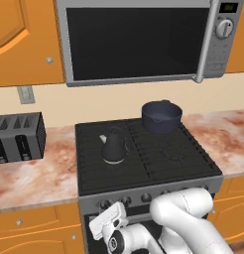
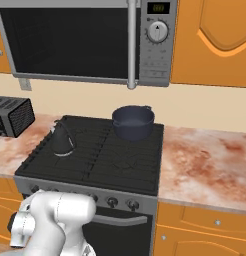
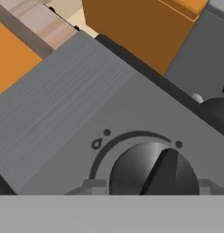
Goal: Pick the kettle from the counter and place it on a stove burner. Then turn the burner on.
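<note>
Kettle standing upright on the left front stove burner of the black cooktop, its spout toward the left; in the right base view the kettle sits at the cooktop's left side. A dark-blue pot occupies the right rear burner, well apart from the kettle. The gripper hangs below the cooktop's front edge, against the grey control panel, near the leftmost knobs and directly in front of and lower than the kettle, not touching it. In the hand view a dark knob with a raised bar lies just before the camera, ringed by a printed arc and flame mark; the fingertips sit to either side of it at the lower edge, but whether they press on the knob cannot be told. Marbled counter flanks the cooktop on both sides; a toaster stands on the left stretch, a microwave hangs above
</note>
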Available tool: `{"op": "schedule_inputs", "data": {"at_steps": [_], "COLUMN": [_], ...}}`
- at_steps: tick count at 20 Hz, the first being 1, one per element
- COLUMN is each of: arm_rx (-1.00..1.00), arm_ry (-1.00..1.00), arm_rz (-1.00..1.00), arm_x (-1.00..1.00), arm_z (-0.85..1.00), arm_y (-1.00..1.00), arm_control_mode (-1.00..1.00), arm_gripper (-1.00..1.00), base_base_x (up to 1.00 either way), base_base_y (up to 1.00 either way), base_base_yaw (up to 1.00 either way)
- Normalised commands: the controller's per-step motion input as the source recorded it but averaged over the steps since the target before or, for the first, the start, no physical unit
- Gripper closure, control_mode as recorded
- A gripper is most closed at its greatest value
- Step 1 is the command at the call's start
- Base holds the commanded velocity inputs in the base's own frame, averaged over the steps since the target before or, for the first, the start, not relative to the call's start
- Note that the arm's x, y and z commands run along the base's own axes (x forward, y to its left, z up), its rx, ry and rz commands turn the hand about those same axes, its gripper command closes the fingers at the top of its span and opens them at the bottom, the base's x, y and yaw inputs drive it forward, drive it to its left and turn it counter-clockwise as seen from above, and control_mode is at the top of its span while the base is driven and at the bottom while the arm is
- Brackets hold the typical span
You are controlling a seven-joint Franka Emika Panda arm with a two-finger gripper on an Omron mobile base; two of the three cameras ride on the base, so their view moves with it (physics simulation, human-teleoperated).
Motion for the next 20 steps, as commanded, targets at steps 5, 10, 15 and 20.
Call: {"op": "schedule_inputs", "data": {"at_steps": [5,10,15,20], "arm_rx": [-0.61,-0.55,-0.54,-0.55], "arm_ry": [0.61,0.62,0.67,0.62], "arm_rz": [0.50,0.57,0.57,0.61], "arm_x": [-0.08,-0.43,-0.51,-0.48], "arm_z": [-1.00,-0.85,-0.72,-0.90], "arm_y": [0.29,0.34,0.43,0.30], "arm_control_mode": [-1.00,-1.00,-1.00,-1.00], "arm_gripper": [1.00,1.00,1.00,1.00], "base_base_x": [0.00,0.00,0.00,0.00], "base_base_y": [0.00,0.00,0.00,0.00], "base_base_yaw": [0.00,0.00,0.00,0.00]}}
